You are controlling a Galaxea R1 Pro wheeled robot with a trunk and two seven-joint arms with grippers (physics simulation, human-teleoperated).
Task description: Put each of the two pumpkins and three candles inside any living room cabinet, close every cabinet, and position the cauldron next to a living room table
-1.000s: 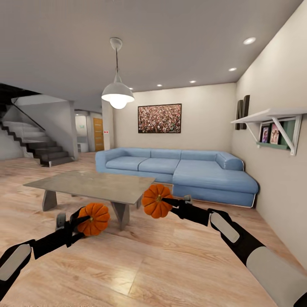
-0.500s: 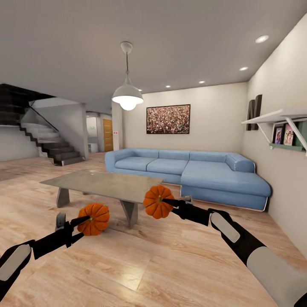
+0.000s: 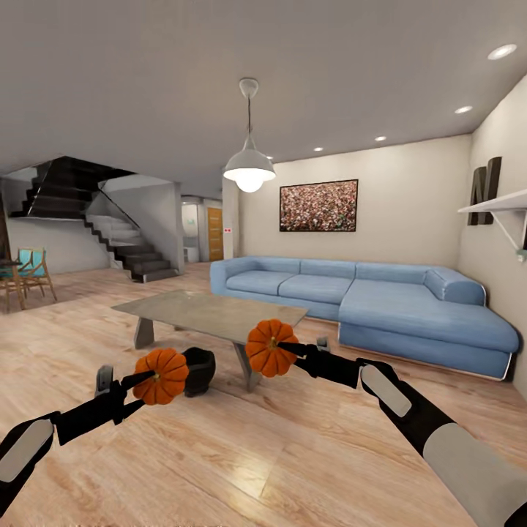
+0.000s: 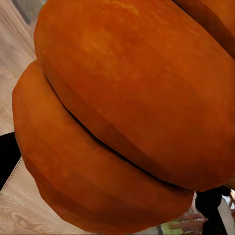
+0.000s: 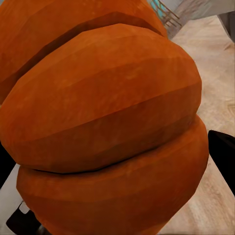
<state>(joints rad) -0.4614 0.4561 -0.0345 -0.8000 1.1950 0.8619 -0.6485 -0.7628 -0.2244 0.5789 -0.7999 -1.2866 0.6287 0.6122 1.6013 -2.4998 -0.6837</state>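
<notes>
I hold two ribbed orange pumpkins low over the wooden floor. My left gripper point(image 3: 148, 378) is shut on one pumpkin point(image 3: 164, 375) point(image 4: 122, 112). My right gripper point(image 3: 287, 348) is shut on the other pumpkin point(image 3: 269, 348) point(image 5: 107, 127), out in front of the table's near corner. The black cauldron point(image 3: 200, 370) sits on the floor just behind the left pumpkin, close by the table's near leg. The low table point(image 3: 212, 313) with its pale glossy top stands a short way ahead. The cabinet and candles are out of view.
A blue corner sofa point(image 3: 380, 296) runs behind the table to the right wall. Stairs point(image 3: 135, 252) rise at the back left, and wooden chairs point(image 3: 25, 272) stand at the far left. A pendant lamp point(image 3: 249, 167) hangs over the table. A wall shelf point(image 3: 501, 208) juts out at right.
The whole view has swung left, so the room has shifted right in the picture. The cauldron and the chairs have come into view. Both arms still hold their pumpkins as before.
</notes>
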